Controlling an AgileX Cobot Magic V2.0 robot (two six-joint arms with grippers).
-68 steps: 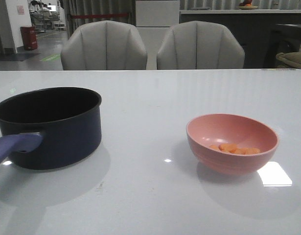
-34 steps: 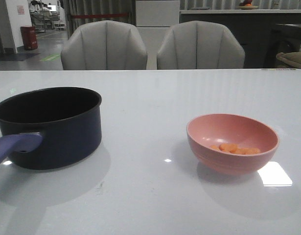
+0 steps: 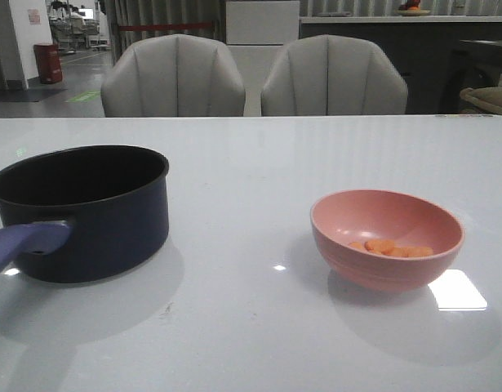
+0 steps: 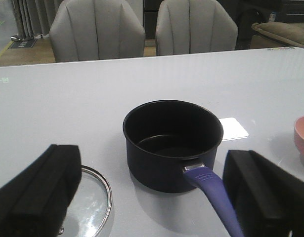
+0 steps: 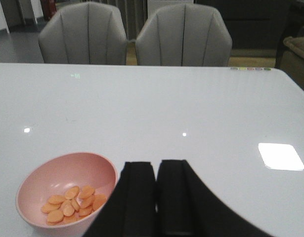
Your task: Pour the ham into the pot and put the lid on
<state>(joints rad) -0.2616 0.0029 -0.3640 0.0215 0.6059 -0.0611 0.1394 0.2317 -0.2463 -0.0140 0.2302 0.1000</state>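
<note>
We are looking over a white table point(image 3: 251, 155) with two grey chairs point(image 3: 173, 77) standing behind its far edge.

The pot point(image 3: 87, 212) is sitting upright on the table, ahead of our left gripper point(image 4: 152, 192) and in line with the gap between its fingers. The pot's black inside is showing nothing in it. Its handle point(image 4: 213, 195) is lying along a line from the pot wall back toward the robot, pointing at the inner side of the right-hand finger point(image 4: 263, 195) in the left wrist view. The left gripper's fingers are standing wide apart, gripping nothing.

The bowl point(image 3: 387, 238) is resting upright, well apart from the pot on the right side of the table. In the right wrist view it is sitting just beside our right gripper point(image 5: 155, 197), off its left finger point(image 5: 134, 197), which is overlapping the bowl's rim. That gripper's fingers are pressed together with only a thin slit between them, and nothing is showing in it.

The lid point(image 4: 90, 202) is lying flat on the table beside the pot, partly hidden under the other left finger point(image 4: 40, 192); its knob is barely showing.

The ham point(image 5: 72, 200) is lying in the bottom of the bowl as flat orange slices, some overlapping, pointing every which way.
</note>
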